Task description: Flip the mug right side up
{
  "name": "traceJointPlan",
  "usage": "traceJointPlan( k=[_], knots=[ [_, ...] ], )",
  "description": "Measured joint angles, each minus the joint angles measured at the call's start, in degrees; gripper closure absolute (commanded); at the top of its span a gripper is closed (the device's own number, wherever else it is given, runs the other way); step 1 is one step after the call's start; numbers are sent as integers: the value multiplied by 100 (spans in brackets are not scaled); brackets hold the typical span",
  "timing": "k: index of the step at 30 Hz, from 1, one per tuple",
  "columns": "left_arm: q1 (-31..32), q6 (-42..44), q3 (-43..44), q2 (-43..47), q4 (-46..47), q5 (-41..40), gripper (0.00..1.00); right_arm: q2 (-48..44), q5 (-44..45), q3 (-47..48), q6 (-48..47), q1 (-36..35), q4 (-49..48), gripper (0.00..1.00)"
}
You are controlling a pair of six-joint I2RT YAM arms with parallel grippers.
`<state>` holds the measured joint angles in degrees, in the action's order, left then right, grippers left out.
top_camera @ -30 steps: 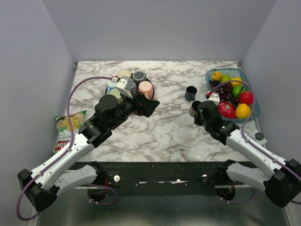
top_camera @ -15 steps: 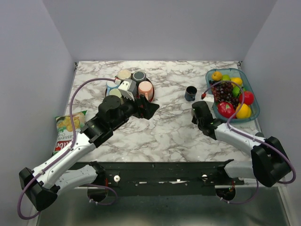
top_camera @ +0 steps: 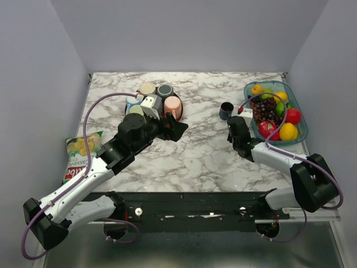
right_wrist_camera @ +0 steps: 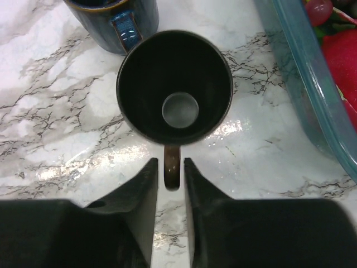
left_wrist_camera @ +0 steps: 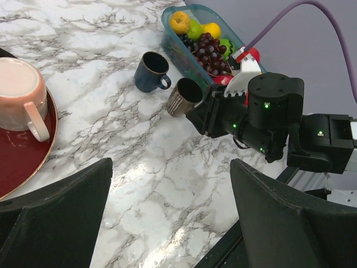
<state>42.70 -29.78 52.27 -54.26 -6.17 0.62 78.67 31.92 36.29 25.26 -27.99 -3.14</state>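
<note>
just mug handle within right gripper

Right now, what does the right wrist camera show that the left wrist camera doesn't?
Only right wrist: down inside the dark brown mug to its bottom, its handle between the right gripper fingers. Only left wrist: a pale pink ceramic mug on a dark red plate. Both: that brown mug, the dark blue mug, the teal plastic fruit tray.

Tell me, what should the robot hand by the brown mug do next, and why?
Probably ease the right gripper straight back off the handle. The brown mug already looks mouth-up on the table, thin gaps show on both sides of the handle, and the blue mug stands close, so a sideways pull might knock either.
</note>
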Motion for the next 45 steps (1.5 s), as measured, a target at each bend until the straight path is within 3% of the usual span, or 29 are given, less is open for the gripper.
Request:
traceJointPlan(
  k=[7,10,11,17,24,34,40,45],
  knots=[
    [-15,-2,-50,-63,-4,-15,4,79,-57,105,199,2,199,33],
    [-26,-2,-52,-114,-35,-74,1,48,-129,184,299,24,417,5],
    [-26,0,-50,-149,-70,-149,1,-2,-160,203,319,24,492,0],
    [-85,-28,376,-758,-671,-713,1,-820,-483,673,391,26,1318,0],
    [-374,-157,1073,-2055,-988,-1451,1,-2188,-1106,1180,479,26,1961,0],
    [-662,-201,2435,-4253,-1246,-2050,27,-3014,-1947,1241,664,26,2557,8],
    [-702,-146,3064,-5077,-1451,-2297,34,-3303,-2216,1237,798,26,2736,9],
    [-706,-157,3086,-5329,-1502,-2629,35,-3541,-2304,1228,885,26,2767,9]
  ],
)
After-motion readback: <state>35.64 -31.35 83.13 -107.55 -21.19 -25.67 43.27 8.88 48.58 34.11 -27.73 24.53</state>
